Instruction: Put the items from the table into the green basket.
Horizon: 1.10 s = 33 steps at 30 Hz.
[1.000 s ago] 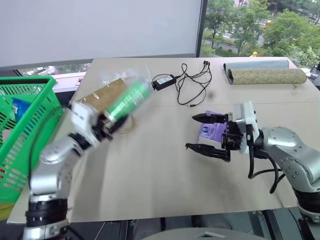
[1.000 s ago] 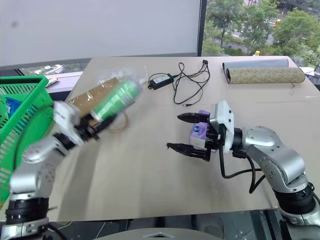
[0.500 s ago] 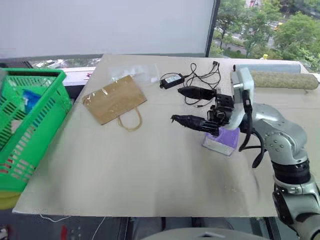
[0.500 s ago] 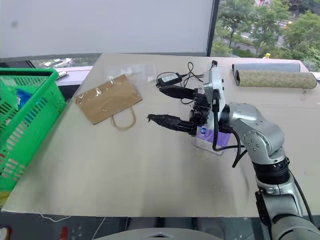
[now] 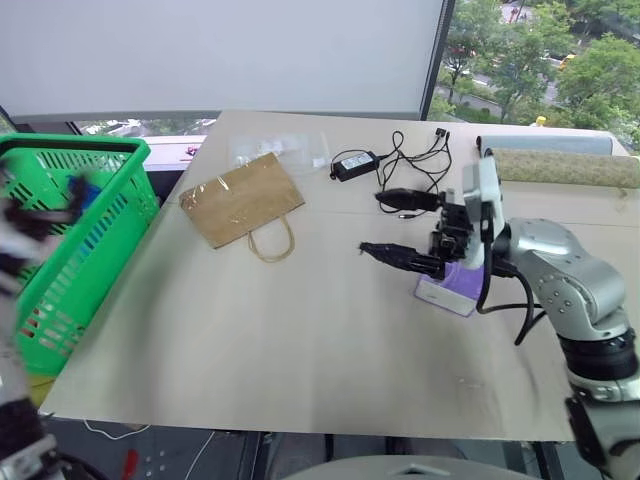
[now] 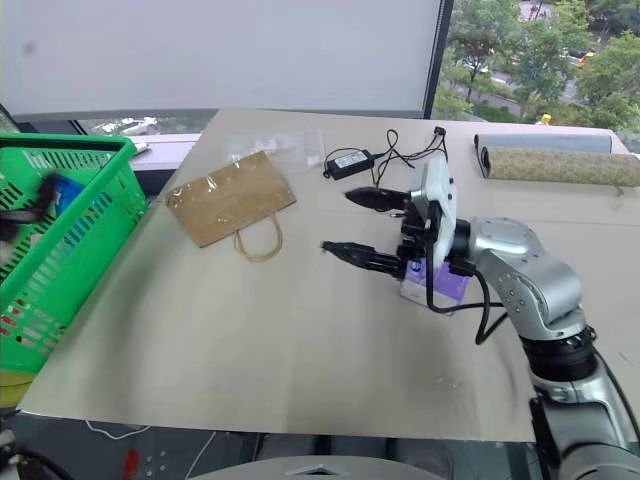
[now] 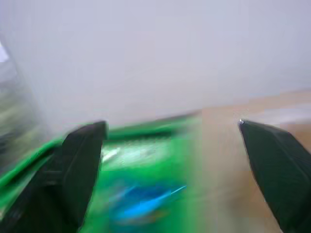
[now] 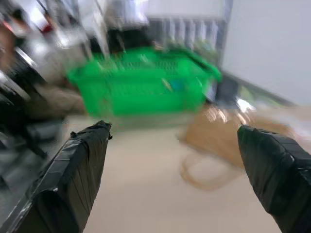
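Matt pale beige desk [image 5: 300, 340]; bright green slotted plastic basket [image 5: 75, 250]; flat brown paper bag [image 5: 243, 198] with glossy film; purple soft tissue pack [image 5: 452, 288] in shiny wrap.

A broad white roller blind [image 5: 220, 50] covers the wall behind the scene, a dark vertical window post [image 5: 438, 60] at its right edge. Past the post, daylit green trees [image 5: 560, 70] outside the glass. Two rolled mats, grey [image 6: 555, 142] and speckled olive [image 6: 560, 165], lie side by side far right.

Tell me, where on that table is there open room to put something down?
The near half of the table is bare, from the brown paper bag to the front edge. The far right is crowded: charger, rolled mats, purple tissue pack beside the right gripper.
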### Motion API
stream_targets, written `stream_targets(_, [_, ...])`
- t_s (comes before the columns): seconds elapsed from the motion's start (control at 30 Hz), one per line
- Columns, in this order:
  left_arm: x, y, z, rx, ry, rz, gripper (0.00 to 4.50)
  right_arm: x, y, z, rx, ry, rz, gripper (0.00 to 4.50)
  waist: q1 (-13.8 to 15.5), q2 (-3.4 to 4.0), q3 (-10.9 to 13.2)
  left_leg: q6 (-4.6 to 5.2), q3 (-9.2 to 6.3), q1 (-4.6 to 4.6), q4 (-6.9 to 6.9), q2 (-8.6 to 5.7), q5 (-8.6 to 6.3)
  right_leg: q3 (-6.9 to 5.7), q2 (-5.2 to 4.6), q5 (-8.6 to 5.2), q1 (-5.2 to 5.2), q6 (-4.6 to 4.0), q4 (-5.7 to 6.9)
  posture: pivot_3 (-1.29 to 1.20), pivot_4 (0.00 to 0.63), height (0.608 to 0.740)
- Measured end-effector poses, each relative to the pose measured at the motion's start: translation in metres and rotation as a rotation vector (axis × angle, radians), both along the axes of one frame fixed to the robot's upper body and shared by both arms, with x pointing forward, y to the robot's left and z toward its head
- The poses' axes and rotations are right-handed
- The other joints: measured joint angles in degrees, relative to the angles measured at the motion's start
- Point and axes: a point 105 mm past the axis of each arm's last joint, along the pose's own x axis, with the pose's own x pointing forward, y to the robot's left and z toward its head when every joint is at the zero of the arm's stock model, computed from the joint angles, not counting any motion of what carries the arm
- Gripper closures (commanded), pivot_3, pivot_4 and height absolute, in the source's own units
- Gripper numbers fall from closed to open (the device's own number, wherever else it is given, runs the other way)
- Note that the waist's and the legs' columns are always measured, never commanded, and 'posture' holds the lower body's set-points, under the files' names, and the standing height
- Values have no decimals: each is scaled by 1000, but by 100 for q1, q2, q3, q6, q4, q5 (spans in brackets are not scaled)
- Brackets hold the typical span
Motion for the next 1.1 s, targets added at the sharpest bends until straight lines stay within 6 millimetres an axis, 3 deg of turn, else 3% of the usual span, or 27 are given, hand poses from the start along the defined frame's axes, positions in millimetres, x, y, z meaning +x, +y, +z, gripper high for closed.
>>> stream_targets(0.03, [-5,-46,-21,-8,108,-206,10,4,-9,-14,-91,-26,-61,0,-66,38,-20,14,29,5,1,-5,-8,22,-4,0,-1,1,-2,-50,30,740])
stream_targets(0.07, [-6,-54,-25,-11,130,-244,10,5,-11,-17,-108,-27,-73,0,-84,41,-21,14,32,6,1,-5,-8,25,-4,0,-1,1,0,-63,30,740])
stream_targets(0.1, [-13,-76,-42,-39,225,-356,10,8,-20,-31,-196,-48,-125,0,-193,43,-19,18,41,7,1,3,-9,27,11,-1,-6,2,-1,-77,32,740])
stream_targets(0.27, [-39,-84,-84,-36,516,-477,10,4,-54,-72,-440,-62,-222,0,-454,66,-5,23,43,33,6,41,-9,30,102,-2,-2,-2,18,-116,38,740])
stream_targets(0.43, [-48,-95,-82,-10,547,-590,10,-1,-57,-94,-529,-35,-240,0,-474,82,6,24,39,62,20,59,-7,40,174,-2,21,-8,26,-131,43,740])
stream_targets(0.6, [-44,-104,-75,4,523,-636,10,13,-64,-102,-606,-88,-349,0,-485,79,6,23,66,86,25,56,-8,50,171,-1,40,-5,21,-131,43,740])
stream_targets(0.93, [-46,-103,-77,16,556,-649,0,18,-57,-103,-602,-147,-364,4436,-475,78,10,22,58,82,21,57,-9,61,167,-2,41,-4,13,-123,52,740])
stream_targets(1.1, [-45,-103,-76,11,547,-643,0,18,-57,-103,-606,-159,-356,4473,-474,78,10,22,58,87,22,56,-9,61,168,-2,44,-4,15,-128,52,740])
